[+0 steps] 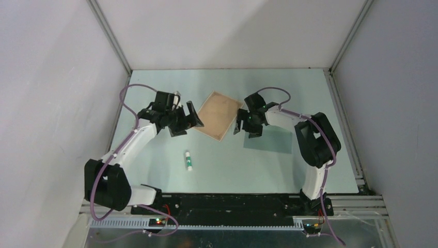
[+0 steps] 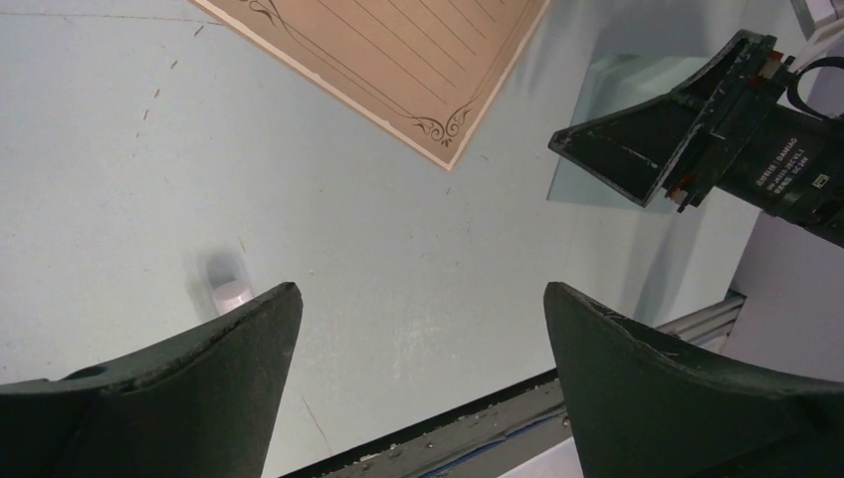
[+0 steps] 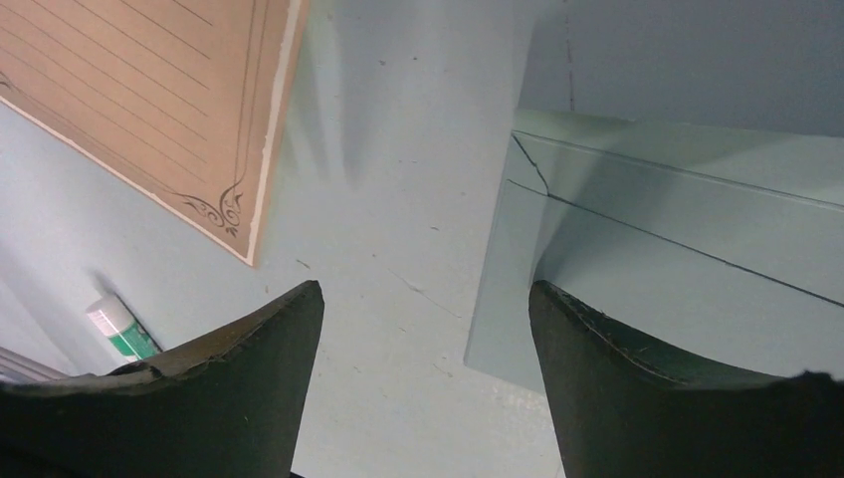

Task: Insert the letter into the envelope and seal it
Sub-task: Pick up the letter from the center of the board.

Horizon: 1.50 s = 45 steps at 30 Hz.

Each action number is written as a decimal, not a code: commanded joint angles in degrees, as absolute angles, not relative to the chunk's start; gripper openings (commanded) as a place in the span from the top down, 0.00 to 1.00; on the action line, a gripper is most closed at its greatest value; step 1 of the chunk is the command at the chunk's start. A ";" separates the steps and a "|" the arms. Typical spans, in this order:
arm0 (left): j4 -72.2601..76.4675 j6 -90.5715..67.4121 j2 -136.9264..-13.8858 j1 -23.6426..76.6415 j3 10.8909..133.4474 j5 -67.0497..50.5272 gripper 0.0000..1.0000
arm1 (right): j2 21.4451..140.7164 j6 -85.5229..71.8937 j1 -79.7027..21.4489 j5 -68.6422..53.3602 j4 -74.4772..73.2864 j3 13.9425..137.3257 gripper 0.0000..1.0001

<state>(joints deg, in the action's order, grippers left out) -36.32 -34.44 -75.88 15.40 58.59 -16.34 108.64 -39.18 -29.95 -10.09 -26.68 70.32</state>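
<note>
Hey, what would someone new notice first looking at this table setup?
The tan bordered letter stands out, lying askew mid-table between the open left gripper and open right gripper. The teal-grey envelope nearly blends into the tabletop, partly under the right gripper, and a small white-and-green stick lies alone toward the near edge.

The letter (image 1: 219, 115) shows tan with dark ruled lines and a brown scrolled border, the envelope (image 3: 687, 229) teal-grey against the pale green table (image 1: 232, 170), the stick (image 1: 188, 160) white and green.
</note>
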 commanded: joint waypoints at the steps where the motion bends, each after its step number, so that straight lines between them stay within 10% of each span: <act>1: -35.26 -33.00 -75.92 15.58 59.29 -18.19 0.00 | 107.09 -43.08 -31.08 -10.49 -22.28 71.89 0.20; 22: -22.07 -47.52 -102.36 10.64 70.19 -20.40 0.03 | 121.48 -64.29 -29.08 -16.77 -3.57 77.50 0.25; 45: -19.67 -46.03 -102.20 9.76 71.38 -17.23 0.03 | 123.17 -74.91 -28.36 -16.00 13.20 70.16 0.24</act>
